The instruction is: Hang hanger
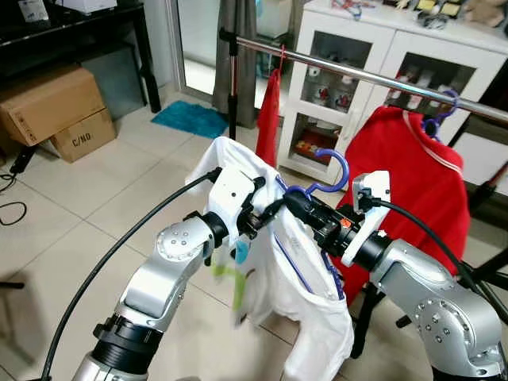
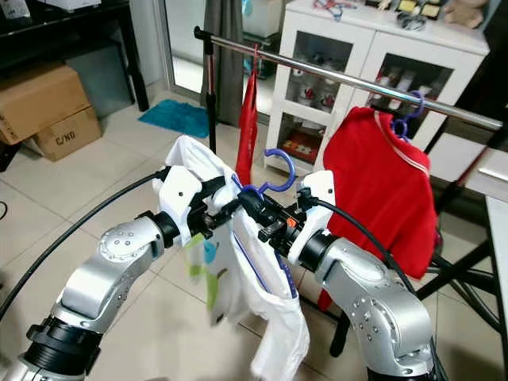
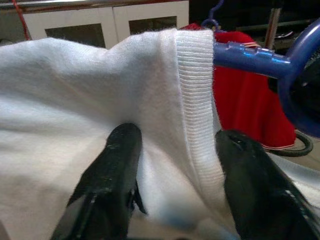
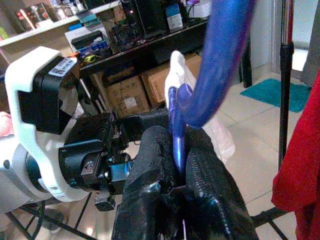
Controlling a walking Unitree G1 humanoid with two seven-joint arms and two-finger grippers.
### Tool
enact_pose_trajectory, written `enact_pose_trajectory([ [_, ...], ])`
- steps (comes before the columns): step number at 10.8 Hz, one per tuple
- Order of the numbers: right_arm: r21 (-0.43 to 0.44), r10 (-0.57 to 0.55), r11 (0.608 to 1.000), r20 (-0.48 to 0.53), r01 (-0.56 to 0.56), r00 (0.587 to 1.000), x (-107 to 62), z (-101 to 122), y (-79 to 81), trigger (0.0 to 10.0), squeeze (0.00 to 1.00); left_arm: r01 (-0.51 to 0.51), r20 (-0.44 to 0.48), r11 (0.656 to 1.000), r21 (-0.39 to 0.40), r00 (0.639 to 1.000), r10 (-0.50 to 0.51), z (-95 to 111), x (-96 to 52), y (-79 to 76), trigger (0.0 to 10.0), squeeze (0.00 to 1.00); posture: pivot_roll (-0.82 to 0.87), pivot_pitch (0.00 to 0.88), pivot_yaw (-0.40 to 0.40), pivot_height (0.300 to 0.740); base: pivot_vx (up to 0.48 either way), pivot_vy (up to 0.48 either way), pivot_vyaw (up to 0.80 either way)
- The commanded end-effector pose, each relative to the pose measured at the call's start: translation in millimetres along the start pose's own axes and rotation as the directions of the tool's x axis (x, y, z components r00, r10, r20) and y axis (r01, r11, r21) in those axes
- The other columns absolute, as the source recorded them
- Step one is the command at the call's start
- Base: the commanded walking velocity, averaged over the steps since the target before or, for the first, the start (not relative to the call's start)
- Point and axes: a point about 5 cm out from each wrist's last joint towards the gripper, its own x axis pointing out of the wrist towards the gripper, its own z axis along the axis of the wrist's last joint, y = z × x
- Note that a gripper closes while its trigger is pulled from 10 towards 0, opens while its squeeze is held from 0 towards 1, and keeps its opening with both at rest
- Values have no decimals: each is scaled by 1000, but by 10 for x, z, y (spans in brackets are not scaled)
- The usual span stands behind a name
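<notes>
The hanger [image 1: 327, 176] is glossy blue plastic with a rounded, open hook that curls upward just above the right end effector [image 1: 300, 203], whose two black rubbery fingers [image 4: 210, 200] are clenched on the thin neck of the hanger below the hook. A white shirt [image 1: 305, 302] of soft, finely knitted cloth, with a ribbed band along its collar edge, is draped over the hanger and hangs down limp beneath both end effectors; a green and blue print shows on the part below the left one. The left end effector [image 3: 172, 182] sits just beside the right, pressed into the shirt, its fingers spread with a fold of white fabric and the ribbed band between them, so it is open and not grasping the shirt. Beyond and above the end effectors runs a shiny metal clothes rail [image 1: 357, 75], slightly sloped, on a dark upright pole. A red shirt [image 1: 417, 186] on a purple hanger hangs from it past the right end effector, and a narrower red garment [image 1: 268, 119] hangs beyond the left.
</notes>
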Motion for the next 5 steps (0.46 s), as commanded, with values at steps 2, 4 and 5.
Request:
enact_pose_trajectory([
  [2,-3,18,1000,18,-18,1000,24,65,1,0,0,4,-13,1000,-12,1000,-4,-33,11,-27,0,0,69,0,-64,740,0,0,0],
  [4,-2,-1,1000,18,1,1000,23,79,-38,0,0,9,-15,1000,-11,1000,-9,-31,9,-34,0,0,69,0,-65,740,0,0,0],
  [5,-2,-3,1000,17,3,1000,23,82,-48,0,0,9,-16,1000,-12,1000,-9,-32,9,-34,0,0,69,0,-65,740,0,0,0],
])
